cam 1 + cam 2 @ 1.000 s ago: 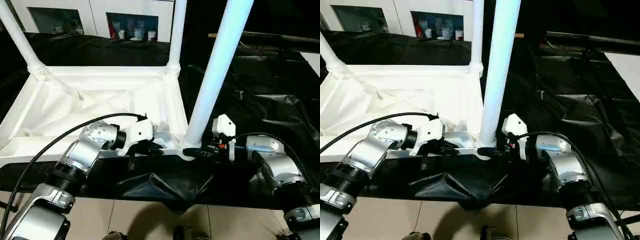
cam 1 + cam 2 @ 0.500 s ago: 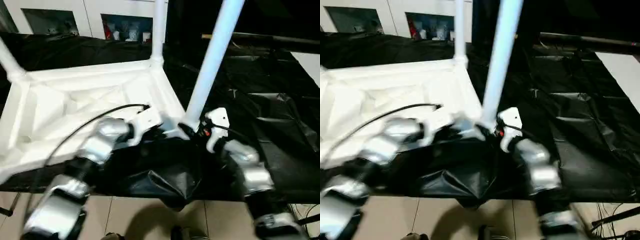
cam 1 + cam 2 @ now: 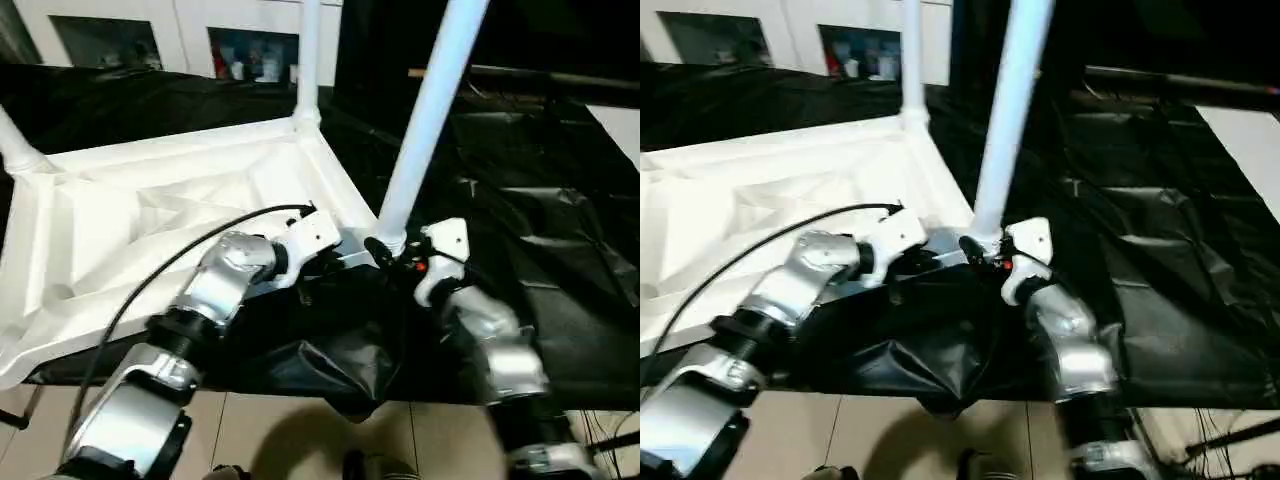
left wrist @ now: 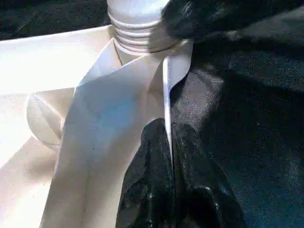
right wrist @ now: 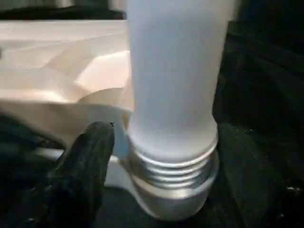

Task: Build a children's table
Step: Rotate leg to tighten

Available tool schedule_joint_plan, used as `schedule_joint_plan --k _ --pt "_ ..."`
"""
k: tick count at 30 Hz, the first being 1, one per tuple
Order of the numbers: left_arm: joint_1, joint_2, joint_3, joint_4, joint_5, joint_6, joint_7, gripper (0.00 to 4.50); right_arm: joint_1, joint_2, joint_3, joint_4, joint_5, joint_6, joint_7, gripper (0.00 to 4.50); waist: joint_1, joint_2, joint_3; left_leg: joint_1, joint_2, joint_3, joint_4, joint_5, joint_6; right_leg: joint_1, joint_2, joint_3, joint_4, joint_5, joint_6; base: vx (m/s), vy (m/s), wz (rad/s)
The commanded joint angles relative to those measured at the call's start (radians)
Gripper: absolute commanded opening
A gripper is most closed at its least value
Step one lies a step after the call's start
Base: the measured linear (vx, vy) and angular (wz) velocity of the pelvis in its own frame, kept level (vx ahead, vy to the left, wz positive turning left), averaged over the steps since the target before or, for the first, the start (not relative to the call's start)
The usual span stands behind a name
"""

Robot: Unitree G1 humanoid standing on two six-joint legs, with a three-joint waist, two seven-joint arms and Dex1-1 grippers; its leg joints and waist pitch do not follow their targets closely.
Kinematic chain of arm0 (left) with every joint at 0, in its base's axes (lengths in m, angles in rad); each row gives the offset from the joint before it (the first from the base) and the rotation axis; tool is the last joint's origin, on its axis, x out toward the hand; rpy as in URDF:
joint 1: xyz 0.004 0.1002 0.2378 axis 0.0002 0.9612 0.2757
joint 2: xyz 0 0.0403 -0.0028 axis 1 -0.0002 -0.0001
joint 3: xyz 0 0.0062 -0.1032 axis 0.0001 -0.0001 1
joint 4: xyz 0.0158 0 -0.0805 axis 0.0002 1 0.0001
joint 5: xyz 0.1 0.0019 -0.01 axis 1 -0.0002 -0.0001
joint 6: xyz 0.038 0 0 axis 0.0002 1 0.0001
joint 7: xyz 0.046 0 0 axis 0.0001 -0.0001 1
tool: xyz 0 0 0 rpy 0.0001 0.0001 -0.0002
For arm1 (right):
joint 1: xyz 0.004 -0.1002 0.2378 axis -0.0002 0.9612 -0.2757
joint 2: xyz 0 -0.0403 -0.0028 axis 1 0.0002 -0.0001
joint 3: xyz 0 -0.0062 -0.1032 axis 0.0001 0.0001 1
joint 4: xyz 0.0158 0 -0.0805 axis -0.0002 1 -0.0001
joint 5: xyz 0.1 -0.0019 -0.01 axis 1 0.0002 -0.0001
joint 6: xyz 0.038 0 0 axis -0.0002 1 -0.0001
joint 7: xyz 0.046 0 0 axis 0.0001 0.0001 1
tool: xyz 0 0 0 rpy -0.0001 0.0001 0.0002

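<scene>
Tabletop [image 3: 150, 215] lies upside down on black sheeting [image 3: 540, 260], ribbed underside up, taking up the left and centre of the head view. Far-left leg [image 3: 18, 150] pokes up from the back-left corner socket at the frame edge; another leg [image 3: 307, 60] stands in the far corner socket, approx upright.

Left gripper [image 4: 170, 142] sits at the top's near edge, w/ its black fingers [image 4: 147, 190] pressed together on the thin rim wall [image 4: 166, 95], pinching it just short of the near-right corner. Silver forearm and black cable [image 3: 160, 275] run back over the underside toward the robot.

Near-right leg [image 3: 430, 110] rises from the corner socket [image 5: 166, 199], tilted slightly right; threaded base [image 5: 171, 166] is partly seated, a few thread rings showing above the socket.

Right gripper [image 5: 168, 142] is at that leg's base, fingers [image 5: 88, 161] spread either side of the tube; can't tell if they touch it. Right forearm [image 3: 495, 345] comes in from the bottom right over the sheeting.
</scene>
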Motion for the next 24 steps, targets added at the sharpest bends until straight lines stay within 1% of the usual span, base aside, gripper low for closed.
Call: schedule_joint_plan --k 1,2,3,4,5,6,7,8,9,10,11,12,13,14,15,17,18,19,20,21,24 --pt "0.056 0.024 -0.029 0.021 -0.009 -0.004 -0.081 0.0 -0.014 -0.058 0.071 -0.061 0.037 0.061 0.172 3.89 0.008 -0.01 -0.043 0.002 0.017 -0.015 -0.072 -0.286 0.067 0.039 -0.065 0.037 -0.093 -0.505 -0.113 0.0 0.0 0.0" --pt "0.059 0.029 -0.03 0.015 -0.015 -0.022 -0.098 0.0 -0.013 -0.074 0.076 -0.066 0.039 0.067 0.198 3.89 0.011 -0.012 -0.044 -0.005 0.017 -0.017 -0.071 -0.26 0.076 0.047 -0.065 0.037 -0.09 -0.498 -0.109 0.0 0.0 0.0" --pt "0.075 0.048 -0.032 -0.014 -0.046 -0.053 -0.17 0.0 -0.01 -0.119 0.087 -0.08 0.049 0.077 0.272 3.89 0.013 -0.011 -0.045 0.001 0.017 -0.013 -0.068 -0.247 0.085 0.042 -0.064 0.039 -0.092 -0.481 -0.115 0.0 0.0 0.0" --pt "0.108 0.081 -0.036 -0.075 -0.108 -0.113 -0.298 0.0 -0.002 -0.195 0.108 -0.1 0.055 0.086 0.389 3.89 0.014 -0.012 -0.048 -0.002 0.018 -0.013 -0.066 -0.227 0.092 0.047 -0.066 0.04 -0.086 -0.449 -0.13 0.0 0.0 0.0" --pt "0.12 0.092 -0.036 -0.097 -0.131 -0.126 -0.34 0.0 0.0 -0.219 0.116 -0.107 0.055 0.088 0.425 3.89 0.013 -0.015 -0.048 -0.009 0.02 -0.013 -0.066 -0.211 0.097 0.054 -0.066 0.04 -0.08 -0.422 -0.14 0.0 0.0 0.0" --pt "0.132 0.111 -0.041 -0.127 -0.147 -0.116 -0.382 0.0 0.004 -0.25 0.123 -0.118 0.061 0.101 0.473 3.89 0.015 -0.009 -0.052 -0.002 0.022 -0.008 -0.063 -0.187 0.106 0.045 -0.064 0.042 -0.076 -0.358 -0.163 0.0 0.0 0.0" --pt "0.134 0.116 -0.043 -0.134 -0.15 -0.112 -0.391 0.0 0.004 -0.256 0.125 -0.121 0.063 0.105 0.483 3.89 0.017 -0.007 -0.054 0.005 0.024 -0.005 -0.06 -0.176 0.107 0.044 -0.061 0.041 -0.07 -0.315 -0.182 0.064 -0.021 0.02" --pt "0.146 0.135 -0.047 -0.164 -0.166 -0.109 -0.426 0.0 0.005 -0.287 0.133 -0.13 0.074 0.122 0.533 3.89 0.017 -0.008 -0.062 -0.002 0.022 -0.003 -0.057 -0.12 0.123 0.055 -0.058 0.04 -0.055 -0.209 -0.214 0.061 -0.015 0.02" --pt "0.151 0.138 -0.045 -0.179 -0.177 -0.103 -0.438 0.0 0.004 -0.297 0.138 -0.131 0.075 0.123 0.549 3.89 0.025 -0.006 -0.066 0.002 0.023 0.001 -0.051 -0.06 0.144 0.055 -0.054 0.041 -0.038 -0.076 -0.245 0.061 -0.015 0.02" --pt "0.154 0.14 -0.044 -0.188 -0.185 -0.097 -0.445 0.0 0.004 -0.303 0.141 -0.131 0.075 0.124 0.559 3.89 0.026 -0.006 -0.066 0.001 0.023 0.001 -0.05 -0.035 0.157 0.057 -0.052 0.041 -0.031 -0.014 -0.261 0.059 0.001 0.01" --pt "0.161 0.145 -0.043 -0.212 -0.2 -0.079 -0.461 0.0 0.002 -0.311 0.148 -0.127 0.069 0.118 0.574 3.89 0.03 -0.002 -0.064 0.003 0.024 0.003 -0.048 -0.013 0.177 0.054 -0.052 0.04 -0.025 0.054 -0.285 0.052 0.014 0.02" --pt "0.165 0.148 -0.043 -0.223 -0.206 -0.073 -0.468 0.0 0.001 -0.313 0.15 -0.125 0.067 0.116 0.578 3.89 0.033 -0.001 -0.066 0.007 0.025 0.005 -0.046 -0.01 0.187 0.055 -0.053 0.04 -0.021 0.085 -0.3 0.052 0.014 0.02" --pt "0.17 0.151 -0.043 -0.238 -0.215 -0.064 -0.478 0.0 -0.001 -0.318 0.153 -0.122 0.064 0.114 0.584 3.89 0.032 -0.006 -0.066 0.005 0.025 0.005 -0.045 -0.004 0.189 0.058 -0.053 0.04 -0.018 0.095 -0.304 0.0 0.0 0.0" --pt "0.183 0.163 -0.046 -0.274 -0.231 -0.047 -0.502 0.0 -0.009 -0.323 0.16 -0.114 0.063 0.115 0.598 3.89 0.034 -0.004 -0.063 0.003 0.025 0.004 -0.046 -0.004 0.19 0.059 -0.054 0.039 -0.018 0.085 -0.305 0.0 0.0 0.0" --pt "0.187 0.166 -0.046 -0.281 -0.231 -0.048 -0.504 0.0 -0.014 -0.322 0.162 -0.109 0.064 0.117 0.604 3.89 0.034 -0.004 -0.062 0.003 0.027 0.003 -0.046 -0.018 0.185 0.06 -0.056 0.038 -0.019 0.056 -0.303 0.0 0.0 0.0" --pt "0.191 0.167 -0.045 -0.285 -0.231 -0.052 -0.505 0.0 -0.02 -0.321 0.167 -0.104 0.072 0.125 0.619 3.89 0.035 -0.002 -0.058 0.008 0.029 0.005 -0.048 -0.056 0.169 0.055 -0.056 0.038 -0.028 -0.01 -0.294 0.0 0.0 0.0" --pt "0.193 0.168 -0.042 -0.287 -0.233 -0.052 -0.509 0.0 -0.024 -0.322 0.171 -0.1 0.071 0.124 0.627 3.89 0.034 -0.006 -0.056 0.008 0.028 0.006 -0.049 -0.082 0.154 0.055 -0.055 0.038 -0.033 -0.058 -0.283 0.0 0.0 0.0" --pt "0.193 0.168 -0.042 -0.287 -0.233 -0.053 -0.509 0.0 -0.025 -0.322 0.171 -0.1 0.071 0.124 0.628 3.89 0.034 -0.007 -0.055 0.007 0.027 0.005 -0.049 -0.094 0.145 0.057 -0.057 0.039 -0.034 -0.082 -0.277 0.0 0.0 0.0" --pt "0.195 0.168 -0.04 -0.286 -0.232 -0.055 -0.509 0.0 -0.027 -0.322 0.174 -0.097 0.07 0.124 0.632 3.63 0.035 -0.006 -0.054 0.009 0.028 0.004 -0.051 -0.112 0.13 0.054 -0.059 0.041 -0.038 -0.122 -0.266 0.0 0.0 0.0" --pt "0.198 0.17 -0.037 -0.288 -0.232 -0.053 -0.513 0.0 -0.032 -0.319 0.175 -0.091 0.069 0.126 0.636 3.55 0.034 -0.007 -0.053 0.008 0.026 0.004 -0.051 -0.126 0.117 0.054 -0.059 0.042 -0.041 -0.151 -0.254 0.0 0.0 0.0" --pt "0.201 0.173 -0.034 -0.292 -0.232 -0.05 -0.516 0.0 -0.037 -0.315 0.172 -0.087 0.074 0.132 0.641 3.5 0.032 -0.009 -0.054 0.006 0.024 0.002 -0.05 -0.129 0.103 0.055 -0.058 0.043 -0.04 -0.171 -0.237 0.0 0.0 0.0"
